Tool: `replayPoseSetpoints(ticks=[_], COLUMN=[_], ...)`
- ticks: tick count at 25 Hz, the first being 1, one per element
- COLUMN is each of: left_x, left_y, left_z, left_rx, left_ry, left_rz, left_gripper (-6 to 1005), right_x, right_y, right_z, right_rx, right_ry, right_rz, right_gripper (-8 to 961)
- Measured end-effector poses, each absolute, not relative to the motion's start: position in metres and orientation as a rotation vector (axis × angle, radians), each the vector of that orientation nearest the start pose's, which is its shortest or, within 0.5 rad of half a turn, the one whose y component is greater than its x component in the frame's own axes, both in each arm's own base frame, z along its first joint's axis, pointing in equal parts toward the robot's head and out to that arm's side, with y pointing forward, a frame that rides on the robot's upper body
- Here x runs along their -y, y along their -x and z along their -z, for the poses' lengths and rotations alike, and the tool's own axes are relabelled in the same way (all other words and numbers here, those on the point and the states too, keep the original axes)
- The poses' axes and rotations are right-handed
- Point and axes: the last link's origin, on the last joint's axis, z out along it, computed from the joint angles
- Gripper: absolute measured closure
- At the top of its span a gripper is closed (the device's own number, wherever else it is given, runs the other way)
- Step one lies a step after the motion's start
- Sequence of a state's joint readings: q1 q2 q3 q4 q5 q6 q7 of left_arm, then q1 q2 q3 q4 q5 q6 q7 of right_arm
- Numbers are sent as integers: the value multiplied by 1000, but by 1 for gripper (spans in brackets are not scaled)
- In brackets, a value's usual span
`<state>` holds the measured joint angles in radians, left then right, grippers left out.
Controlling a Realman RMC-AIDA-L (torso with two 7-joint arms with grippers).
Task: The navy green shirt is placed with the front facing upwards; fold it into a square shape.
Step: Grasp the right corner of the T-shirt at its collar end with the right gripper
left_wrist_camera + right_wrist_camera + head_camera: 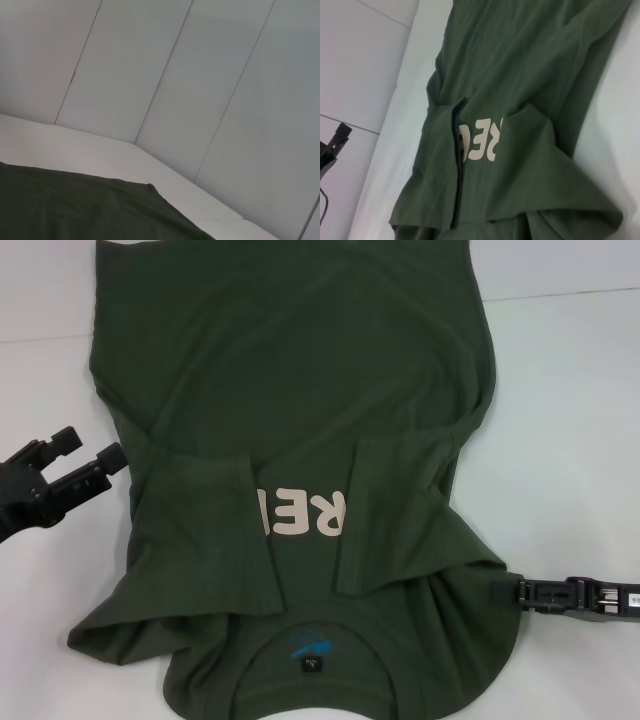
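Shirt (300,420) sides folded inward on white table (560,390); left hand (85,462) wide, right hand (505,592) seemingly pinching shoulder.

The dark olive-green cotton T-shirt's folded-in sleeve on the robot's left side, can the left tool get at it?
Probably yes. The left tool hovers open above the white table just beside the dark olive-green cotton T-shirt, with nothing between it and that sleeve flap.

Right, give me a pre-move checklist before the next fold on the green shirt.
1. Both sleeves of the navy green shirt folded inward over the chest: ok, only part of the lettering shows.
2. Folded sides even: not ok, shoulder nearest the right gripper is bunched.
3. Left gripper clear of fabric and open: ok.
4. Right gripper's grip on the shirt edge: cannot tell.
5. Collar flat: ok.
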<state>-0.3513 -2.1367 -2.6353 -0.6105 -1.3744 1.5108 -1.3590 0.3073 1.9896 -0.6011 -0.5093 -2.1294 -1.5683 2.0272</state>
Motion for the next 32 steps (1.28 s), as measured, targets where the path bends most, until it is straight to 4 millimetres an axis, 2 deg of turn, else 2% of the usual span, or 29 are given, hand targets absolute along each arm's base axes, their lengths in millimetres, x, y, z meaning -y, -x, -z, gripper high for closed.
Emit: replayPoseSetpoints(ticks=[12, 26, 32], left_x=[-298, -301, -302], left_y=[308, 306, 306], left_z=[-16, -17, -18], left_rx=[895, 885, 885], left_ry=[2229, 2236, 2235], left_rz=[1011, 1012, 1009], left_gripper=[91, 91, 92], right_x=[-236, -245, -247], right_y=[-368, -371, -372], right_z=[-15, -11, -9], right_rx=[-1979, -1975, -1989], right_ry=[2144, 2084, 2055], right_rz=[-721, -718, -712], right_gripper=[270, 376, 517])
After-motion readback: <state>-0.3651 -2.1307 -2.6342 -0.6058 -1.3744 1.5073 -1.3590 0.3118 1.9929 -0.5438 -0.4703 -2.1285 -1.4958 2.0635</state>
